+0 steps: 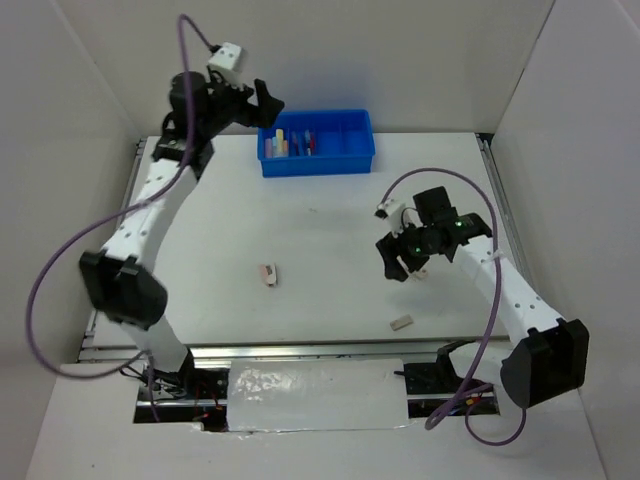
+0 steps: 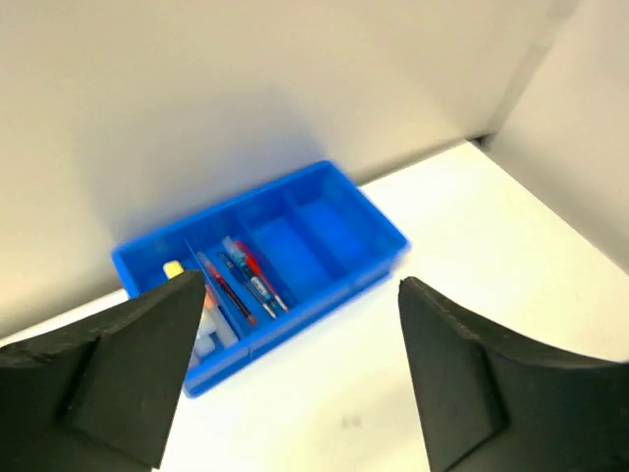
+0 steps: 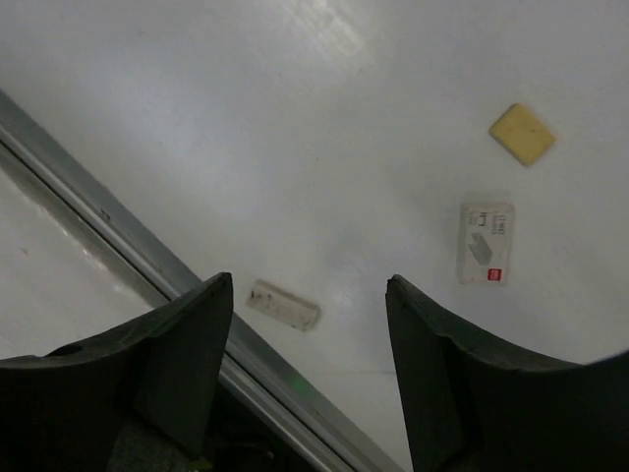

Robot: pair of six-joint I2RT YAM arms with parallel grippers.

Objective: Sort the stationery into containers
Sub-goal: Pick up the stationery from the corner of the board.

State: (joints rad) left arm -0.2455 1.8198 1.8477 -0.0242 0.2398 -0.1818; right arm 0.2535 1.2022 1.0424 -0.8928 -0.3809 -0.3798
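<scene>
The blue tray stands at the back of the table. Red and blue pens lie in its second compartment. A pale yellow bar and pale items lie in its leftmost one. My left gripper hangs above the tray's left end, open and holding nothing. My right gripper hovers low over the right half of the table, open and empty. A dirty white eraser lies below it. A wrapped white eraser and a beige eraser lie farther off.
A metal rail runs along the table's near edge, close to the dirty white eraser. Another small eraser lies left of the table's middle. White walls close in the back and both sides. The tray's two right compartments hold nothing.
</scene>
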